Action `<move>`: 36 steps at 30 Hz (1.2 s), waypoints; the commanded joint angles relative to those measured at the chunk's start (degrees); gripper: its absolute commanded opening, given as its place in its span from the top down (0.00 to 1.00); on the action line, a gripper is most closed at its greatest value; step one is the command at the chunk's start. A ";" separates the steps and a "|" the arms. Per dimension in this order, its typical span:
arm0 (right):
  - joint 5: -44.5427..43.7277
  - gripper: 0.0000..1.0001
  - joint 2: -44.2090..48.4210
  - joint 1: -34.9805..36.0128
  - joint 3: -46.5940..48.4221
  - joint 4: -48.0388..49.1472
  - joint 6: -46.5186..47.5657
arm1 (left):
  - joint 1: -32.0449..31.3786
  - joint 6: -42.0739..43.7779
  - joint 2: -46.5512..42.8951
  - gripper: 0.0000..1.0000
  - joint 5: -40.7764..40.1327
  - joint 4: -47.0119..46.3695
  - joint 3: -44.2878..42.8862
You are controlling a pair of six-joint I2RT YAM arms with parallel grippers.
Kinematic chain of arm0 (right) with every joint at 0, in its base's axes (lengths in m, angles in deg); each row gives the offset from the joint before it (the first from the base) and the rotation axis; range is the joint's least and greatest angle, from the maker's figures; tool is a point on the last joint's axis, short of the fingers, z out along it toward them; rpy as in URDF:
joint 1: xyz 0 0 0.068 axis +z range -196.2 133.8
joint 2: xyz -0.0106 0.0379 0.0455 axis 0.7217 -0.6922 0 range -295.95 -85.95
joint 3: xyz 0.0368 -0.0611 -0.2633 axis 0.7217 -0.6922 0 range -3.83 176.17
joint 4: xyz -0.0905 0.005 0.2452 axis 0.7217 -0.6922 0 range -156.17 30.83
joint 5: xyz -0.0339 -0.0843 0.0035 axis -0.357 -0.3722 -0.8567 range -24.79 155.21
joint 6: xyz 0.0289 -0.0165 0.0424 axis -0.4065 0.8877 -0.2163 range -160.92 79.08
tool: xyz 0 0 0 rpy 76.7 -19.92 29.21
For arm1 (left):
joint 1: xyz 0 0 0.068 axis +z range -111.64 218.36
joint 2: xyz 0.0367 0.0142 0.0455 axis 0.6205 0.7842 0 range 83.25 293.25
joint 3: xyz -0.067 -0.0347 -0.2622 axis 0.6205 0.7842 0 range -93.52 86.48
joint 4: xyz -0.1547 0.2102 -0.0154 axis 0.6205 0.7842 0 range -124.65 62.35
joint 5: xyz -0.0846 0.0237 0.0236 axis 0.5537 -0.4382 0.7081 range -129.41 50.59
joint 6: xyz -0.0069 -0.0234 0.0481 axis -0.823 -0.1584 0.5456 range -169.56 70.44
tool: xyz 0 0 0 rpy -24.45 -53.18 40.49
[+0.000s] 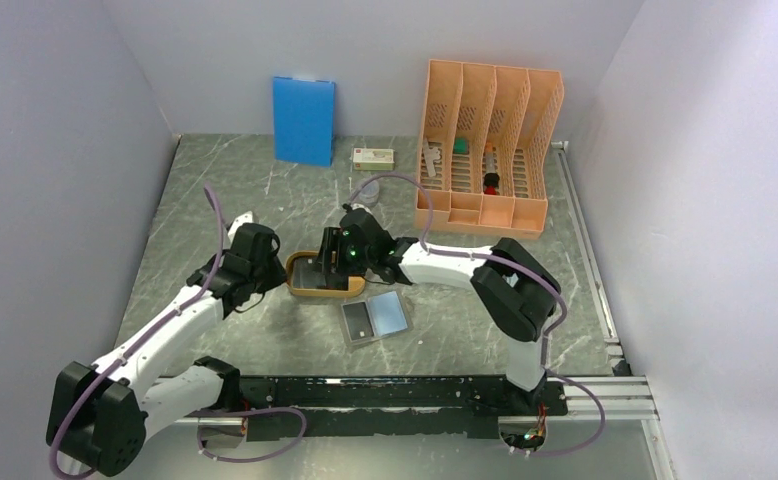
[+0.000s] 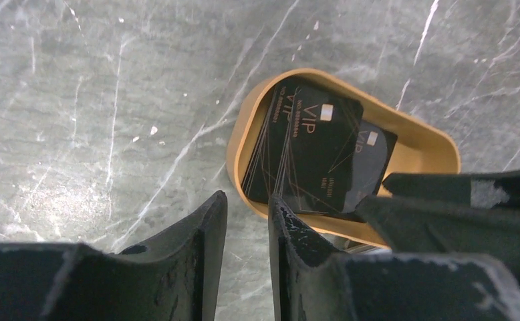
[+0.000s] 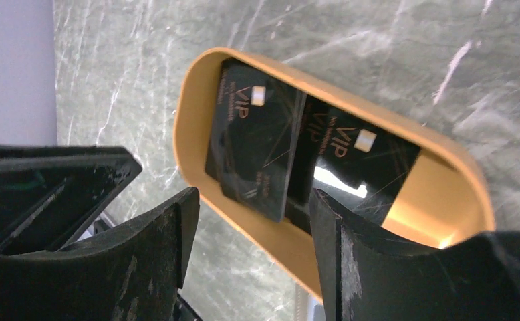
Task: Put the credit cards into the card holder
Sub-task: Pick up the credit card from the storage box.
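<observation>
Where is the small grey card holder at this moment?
In the top view, the small grey bifold card holder lies open on the grey marbled table, just right of, and on the near side of, the shallow orange oval tray.

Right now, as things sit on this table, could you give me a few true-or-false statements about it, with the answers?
1. Black credit cards lie in the orange tray. True.
2. The card holder is folded shut. False: it lies open on the table, beside the tray.
3. The right gripper is holding a card. False: its jaws are open and empty, above the tray.
4. A blue board stands upright at the back wall. True.
</observation>
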 commanded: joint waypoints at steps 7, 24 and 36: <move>8.90 0.40 -5.33 -3.65 0.53 5.49 -1.54 | 2.31 -0.40 1.53 0.68 7.42 -6.21 3.96; 13.98 0.79 -8.36 -4.89 -0.56 8.85 -3.44 | 2.98 -1.08 2.55 0.70 6.48 -6.03 4.59; 15.56 1.00 -6.45 -5.95 -3.47 11.34 -4.61 | 3.29 -1.05 2.21 0.71 6.79 -6.23 4.78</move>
